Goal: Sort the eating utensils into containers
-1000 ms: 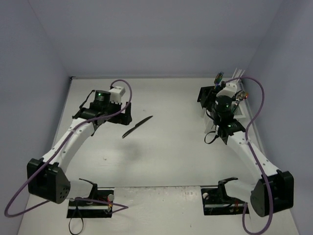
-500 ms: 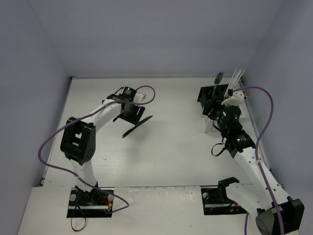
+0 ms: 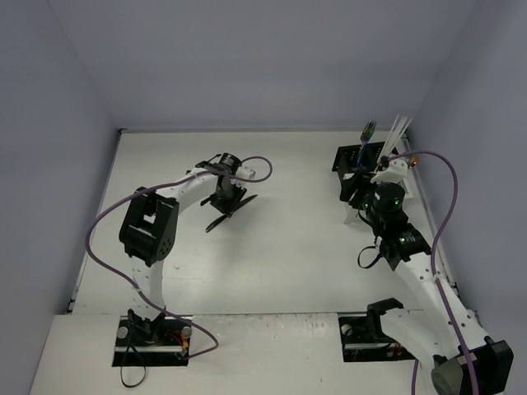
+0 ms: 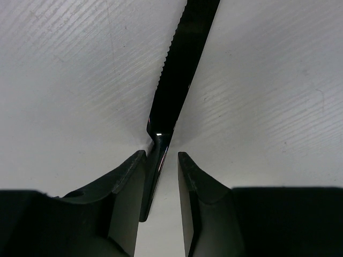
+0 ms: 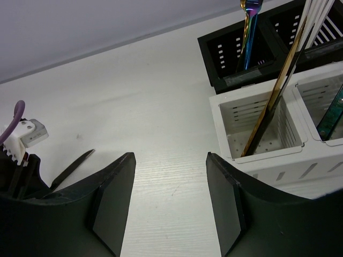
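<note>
A black serrated knife (image 4: 179, 69) lies flat on the white table, at centre left in the top view (image 3: 231, 211). My left gripper (image 4: 162, 154) is down over its handle. The handle rests against the left finger, and a slim gap shows to the right finger (image 4: 187, 176). My right gripper (image 5: 170, 155) hovers open and empty just left of the containers. The black caddy (image 5: 230, 53) holds a blue iridescent utensil (image 5: 248, 37). The white caddy (image 5: 257, 128) holds a gold-and-black utensil (image 5: 273, 101) and a teal one (image 5: 332, 115).
The caddies stand at the table's back right, near the right wall, the black caddy (image 3: 350, 156) behind. Thin white sticks (image 3: 399, 132) rise above them. Purple cables loop off both arms. Grey walls close in the left, back and right sides.
My left arm has swung right onto the knife and its jaws have narrowed round the handle. The right arm has shifted slightly near the caddies, jaws still apart.
</note>
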Controlling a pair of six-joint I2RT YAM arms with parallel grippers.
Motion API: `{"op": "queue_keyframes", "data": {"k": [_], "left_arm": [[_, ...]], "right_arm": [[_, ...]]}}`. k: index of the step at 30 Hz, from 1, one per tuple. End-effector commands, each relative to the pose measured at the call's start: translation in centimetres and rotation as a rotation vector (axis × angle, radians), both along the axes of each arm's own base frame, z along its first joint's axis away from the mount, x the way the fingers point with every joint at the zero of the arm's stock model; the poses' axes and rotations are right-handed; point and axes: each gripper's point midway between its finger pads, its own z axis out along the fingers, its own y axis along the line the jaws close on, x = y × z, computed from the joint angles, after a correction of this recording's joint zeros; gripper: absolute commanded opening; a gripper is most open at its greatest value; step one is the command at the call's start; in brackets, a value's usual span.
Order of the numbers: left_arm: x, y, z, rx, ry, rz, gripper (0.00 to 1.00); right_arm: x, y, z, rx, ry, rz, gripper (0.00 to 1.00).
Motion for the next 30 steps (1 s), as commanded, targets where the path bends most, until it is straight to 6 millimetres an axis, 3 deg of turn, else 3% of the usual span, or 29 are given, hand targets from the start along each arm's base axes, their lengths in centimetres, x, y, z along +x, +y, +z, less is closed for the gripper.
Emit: {"op": "queue_keyframes", "data": {"k": [1, 14, 16, 20, 22, 25, 30], "left_arm": [[1.2, -0.5, 1.7, -0.003, -0.052, -0.027, 0.28], [1.0, -1.0, -0.6, 0.015, -0.004, -0.056, 0.32], [0.7, -1.1, -1.2, 0.021, 0.01, -0.065, 0.26], [0.1, -1.3, -1.5, 0.021, 0.028, -0.067, 0.0], [0.2, -1.7, -0.7, 0.002, 0.014, -0.059, 0.0], [0.6, -2.4, 2.1, -0.047, -0.051, -0.043, 0.0], [1.4, -4.7, 10.6, -0.264, -0.287, 0.003, 0.0]], "right_arm": [[0.2, 0.6, 1.3, 0.017, -0.048, 0.025, 0.53], [0.4, 0.8, 0.7, 0.015, -0.027, 0.034, 0.53], [0.3, 0.8, 0.6, 0.014, -0.027, 0.031, 0.53], [0.1, 0.3, 1.4, 0.006, -0.051, 0.017, 0.53], [0.2, 0.9, 1.8, 0.008, -0.055, 0.049, 0.53], [0.3, 2.0, 2.3, 0.027, -0.053, 0.1, 0.53], [0.0, 6.0, 4.5, 0.119, -0.06, 0.282, 0.59]]}}
